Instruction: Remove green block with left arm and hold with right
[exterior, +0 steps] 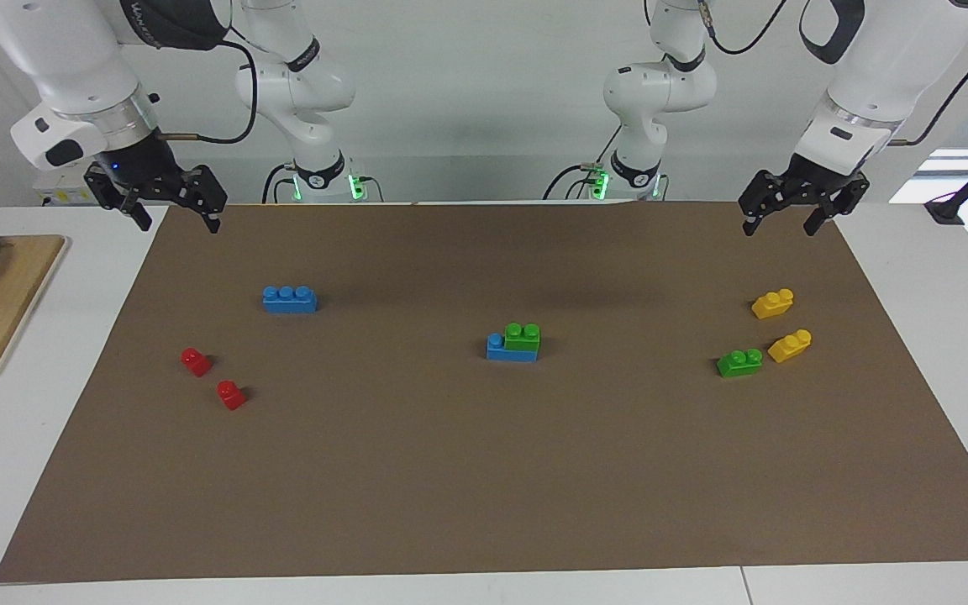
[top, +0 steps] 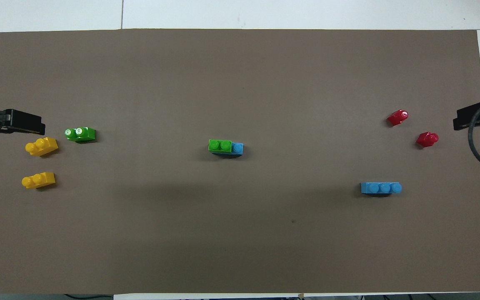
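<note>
Both sets of jaws stand spread with nothing between them: the left gripper [exterior: 791, 217] hangs over the brown mat's edge at the left arm's end, the right gripper [exterior: 171, 210] over the edge at the right arm's end, each arm waiting up by its base.

At mid-mat the green block [exterior: 523, 336], a glossy plastic brick with two round studs, sits pressed onto a blue three-stud brick [exterior: 510, 349], covering two studs and leaving one bare. Taking the overhead view as a clock face centred on that stack, a second green brick [top: 80, 134] lies loose on the surface at about nine o'clock, upright so its studs point up. Just beside it are two yellow two-stud bricks [top: 41, 146] [top: 38, 180], apart from each other. At about four o'clock a lone blue brick [top: 381, 188] lies flat, studs up. Toward three o'clock rest two small red single-stud pieces [top: 398, 117] [top: 427, 138], well apart from the stack. The mat [exterior: 484, 470] is matte and smooth.
</note>
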{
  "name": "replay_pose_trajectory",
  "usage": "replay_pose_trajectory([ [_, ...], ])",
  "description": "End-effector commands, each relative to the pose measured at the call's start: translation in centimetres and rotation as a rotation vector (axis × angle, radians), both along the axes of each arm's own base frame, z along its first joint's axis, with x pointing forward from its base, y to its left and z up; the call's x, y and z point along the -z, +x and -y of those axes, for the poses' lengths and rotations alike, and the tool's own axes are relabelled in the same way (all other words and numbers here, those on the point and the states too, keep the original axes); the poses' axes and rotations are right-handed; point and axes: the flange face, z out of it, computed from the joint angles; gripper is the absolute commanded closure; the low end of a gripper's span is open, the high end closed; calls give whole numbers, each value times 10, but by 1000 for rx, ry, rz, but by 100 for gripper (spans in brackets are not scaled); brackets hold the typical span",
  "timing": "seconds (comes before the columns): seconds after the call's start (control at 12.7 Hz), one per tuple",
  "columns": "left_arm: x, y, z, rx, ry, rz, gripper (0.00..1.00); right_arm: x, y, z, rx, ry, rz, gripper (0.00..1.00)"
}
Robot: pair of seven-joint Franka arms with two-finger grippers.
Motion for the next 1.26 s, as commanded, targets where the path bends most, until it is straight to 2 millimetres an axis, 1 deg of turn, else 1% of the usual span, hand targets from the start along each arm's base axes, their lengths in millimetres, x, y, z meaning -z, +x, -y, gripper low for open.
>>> replay_pose_trajectory([
  [0.0, -3, -8, -3, 9, 20, 2, 0, -1, -7, 1, -12, 4, -1, 0],
  [0.39, -3, -8, 1, 12, 21, -1, 0, -1, -7, 0, -12, 4, 1, 0],
  [0.55, -2, -9, 0, 9, 22, -4, 0, -1, -8, 0, -10, 5, -3, 0],
  [0.79, 0, -11, 0, 7, 22, -8, 0, 0, -9, 1, 60, 4, -6, 0],
  [0.95, -1, -10, 0, 7, 22, -5, 0, 0, -9, 2, 67, 4, -1, 0],
  [1.18, 1, -10, -9, -11, 20, -10, 0, 1, -9, 7, 71, 4, -1, 0],
])
